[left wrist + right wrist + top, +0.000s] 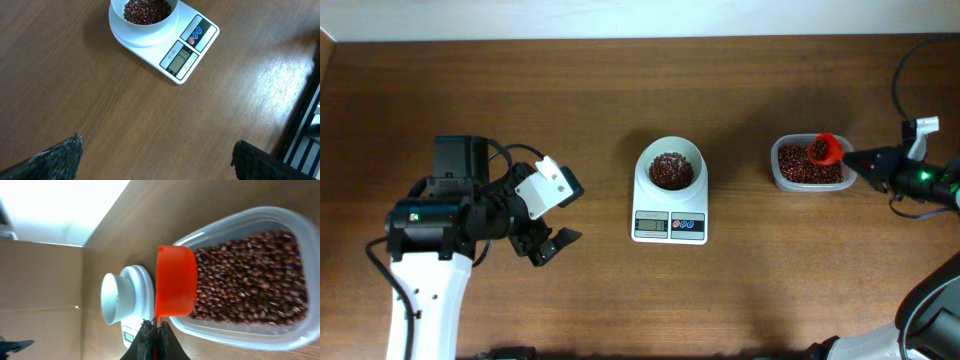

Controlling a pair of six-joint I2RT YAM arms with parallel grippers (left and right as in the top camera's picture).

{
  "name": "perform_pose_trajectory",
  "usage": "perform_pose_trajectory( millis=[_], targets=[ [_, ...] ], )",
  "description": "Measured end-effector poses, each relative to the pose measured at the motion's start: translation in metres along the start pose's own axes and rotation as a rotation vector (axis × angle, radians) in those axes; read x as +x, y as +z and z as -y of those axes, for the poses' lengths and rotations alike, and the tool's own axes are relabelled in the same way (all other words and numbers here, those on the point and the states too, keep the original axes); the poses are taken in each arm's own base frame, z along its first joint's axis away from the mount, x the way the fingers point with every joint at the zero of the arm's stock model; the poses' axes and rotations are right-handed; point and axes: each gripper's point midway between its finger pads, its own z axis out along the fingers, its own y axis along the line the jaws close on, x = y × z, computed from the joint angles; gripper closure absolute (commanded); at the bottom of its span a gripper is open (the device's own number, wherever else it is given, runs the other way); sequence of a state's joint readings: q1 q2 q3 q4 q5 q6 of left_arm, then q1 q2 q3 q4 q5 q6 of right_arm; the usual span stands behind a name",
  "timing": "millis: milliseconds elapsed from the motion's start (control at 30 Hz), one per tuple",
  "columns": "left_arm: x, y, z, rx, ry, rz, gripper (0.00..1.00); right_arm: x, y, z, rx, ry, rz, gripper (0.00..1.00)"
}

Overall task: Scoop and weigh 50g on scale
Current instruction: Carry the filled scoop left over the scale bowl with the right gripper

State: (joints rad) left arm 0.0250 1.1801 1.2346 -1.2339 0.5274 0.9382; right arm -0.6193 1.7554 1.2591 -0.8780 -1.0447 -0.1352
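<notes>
Looking at it, you're roughly mid-task imo. The scale [669,208] sits mid table [100,110] w/ its white bowl [646,160] on top, and there's a decent layer of beans [670,171] in that bowl, so at least some scooping looks done. The display [181,59] reads about 31 tho, so you're not at 50g yet.

Your right gripper [155,335] is clamped tight on the handle of the red scoop [175,280]. The scoop is down at the clear tub [774,170] off to the right of the scale, right on top of the bean supply at the tub's right end, away from the scale. It's got a load in it, tho the wrist cam mostly shows its back.

Your left gripper [568,213] is spread wide w/ nothing in it, parked over bare table, well apart from the scale on the other side.

What's left, prob:
- carry the scoopful over and tip it into the bowl
- check the readout and top up in small amts till it hits target

Overshoot is the thing to watch, go easy on the last bit.
</notes>
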Motion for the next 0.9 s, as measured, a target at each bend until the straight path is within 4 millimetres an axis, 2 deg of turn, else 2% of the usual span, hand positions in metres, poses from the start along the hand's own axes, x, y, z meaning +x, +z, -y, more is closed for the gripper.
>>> perform_pose_trajectory(
  millis=[100,167,500,700,900],
  targets=[
    [0.000,0.000,0.000,0.000,0.000,0.000,0.01,-0.001,0.002,-0.013,-0.071,-0.007,0.004,0.96],
    [0.000,0.000,0.000,0.000,0.000,0.000,0.01,0.003,0.009,-0.025,-0.110,-0.020,-0.018,0.96],
    [0.000,0.000,0.000,0.000,0.001,0.000,0.01,0.055,0.098,-0.109,-0.255,-0.205,-0.262,0.96],
    [0.000,0.000,0.000,0.000,0.000,0.000,0.01,0.088,0.131,-0.147,-0.317,-0.312,-0.361,0.96],
    [0.000,0.000,0.000,0.000,0.000,0.000,0.01,0.110,0.158,-0.149,-0.223,-0.429,-0.401,0.96]
  ],
)
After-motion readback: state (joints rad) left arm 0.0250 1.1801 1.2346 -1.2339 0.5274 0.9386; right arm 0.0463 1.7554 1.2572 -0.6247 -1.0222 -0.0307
